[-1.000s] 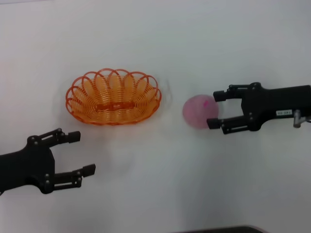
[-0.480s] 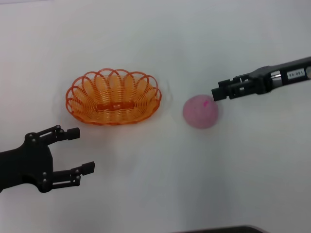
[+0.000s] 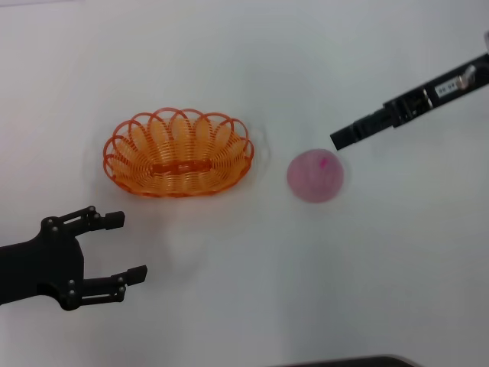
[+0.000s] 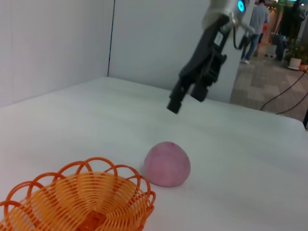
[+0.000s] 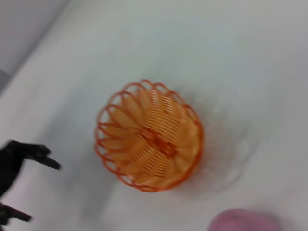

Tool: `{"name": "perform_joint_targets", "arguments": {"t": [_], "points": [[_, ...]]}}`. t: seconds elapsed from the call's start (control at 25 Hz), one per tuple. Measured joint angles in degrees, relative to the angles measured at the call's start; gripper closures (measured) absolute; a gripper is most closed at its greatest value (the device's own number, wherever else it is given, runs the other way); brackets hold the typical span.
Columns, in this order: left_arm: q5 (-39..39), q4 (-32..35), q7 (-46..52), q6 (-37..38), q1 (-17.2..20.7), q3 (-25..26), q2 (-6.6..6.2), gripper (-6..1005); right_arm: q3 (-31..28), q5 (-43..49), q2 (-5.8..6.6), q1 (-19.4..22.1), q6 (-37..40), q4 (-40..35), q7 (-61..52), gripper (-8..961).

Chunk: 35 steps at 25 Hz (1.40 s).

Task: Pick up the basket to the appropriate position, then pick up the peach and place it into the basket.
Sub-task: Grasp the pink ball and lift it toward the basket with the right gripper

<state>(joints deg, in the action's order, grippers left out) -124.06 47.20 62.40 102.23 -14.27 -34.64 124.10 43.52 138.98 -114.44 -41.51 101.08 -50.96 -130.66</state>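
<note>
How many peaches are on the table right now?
1. The peach sits on the table, apart from the basket on its right side, just below the right gripper. The basket holds none; none appear hidden.

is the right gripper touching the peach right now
Apart. The left wrist view shows the right gripper hanging in the air well above the peach, with bare table visible between them.
</note>
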Motion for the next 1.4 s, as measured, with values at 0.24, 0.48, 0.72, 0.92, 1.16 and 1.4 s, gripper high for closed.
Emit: {"name": "perform_joint_targets", "arguments": {"t": [0.24,0.48,0.72,0.92,1.16,1.4], "points": [[-0.6,0.0,-0.1,-0.1,-0.4,0.0,0.00,132,2.3,8.2,-1.33,-4.4,-0.3,-2.4,-2.4,16],[-0.7,0.5,0.0,-0.1,-0.5,0.0,0.00,131,7.6,13.6,-3.00,-7.7,-2.1,-2.5,-6.4,20],[-1.7,0.2,-0.1,-1.4,-0.4,0.0,0.00,131,13.9,15.2,-4.66,-8.6,-5.3,-2.5,-9.0,24],[-2.1,-0.9,-0.9,-2.8,-0.5,-0.1,0.00,131,17.5,15.3,-5.16,-8.5,-8.4,-2.3,-10.0,28],[-2.2,-1.4,-1.1,-3.6,-0.5,-0.1,0.00,132,20.7,14.5,-5.64,-8.2,-10.0,-2.1,-10.6,32],[-2.2,-1.4,-1.1,-3.4,-0.6,-0.1,0.00,132,22.7,12.3,-5.70,-8.2,-10.4,-1.9,-10.7,36]]}}
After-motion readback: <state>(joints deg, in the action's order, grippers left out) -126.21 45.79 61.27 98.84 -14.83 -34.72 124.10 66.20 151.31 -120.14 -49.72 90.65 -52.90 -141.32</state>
